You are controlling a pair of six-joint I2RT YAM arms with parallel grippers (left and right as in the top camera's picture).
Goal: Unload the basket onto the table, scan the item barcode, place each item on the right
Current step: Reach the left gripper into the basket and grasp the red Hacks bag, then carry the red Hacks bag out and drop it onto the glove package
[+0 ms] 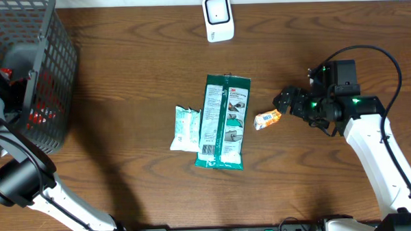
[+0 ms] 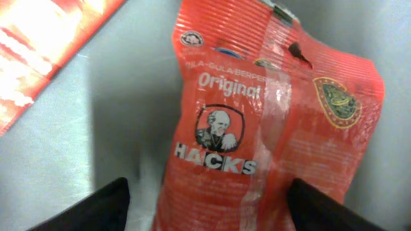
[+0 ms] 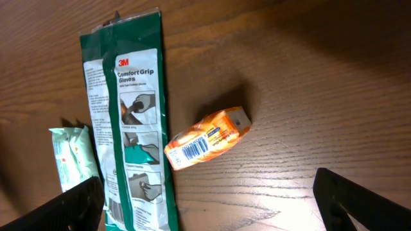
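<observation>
A red "Hacks Original" candy bag (image 2: 257, 122) lies on the grey basket floor, filling the left wrist view. My left gripper (image 2: 205, 192) is open and straddles the bag's lower end; its right finger (image 2: 321, 208) is at the bag's edge and the left finger (image 2: 96, 208) stands a little off it. A small orange packet (image 3: 207, 137) with a barcode label facing up lies on the table (image 1: 267, 119). My right gripper (image 1: 282, 102) hovers wide open just right of it, holding nothing. A white scanner (image 1: 218, 19) stands at the back centre.
A grey wire basket (image 1: 53, 66) with red packs inside fills the left side, and the left arm reaches into it. A green 3M gloves pack (image 1: 223, 122) and a white wipes pack (image 1: 185, 128) lie mid-table. Another red pack (image 2: 45, 45) lies beside the candy bag.
</observation>
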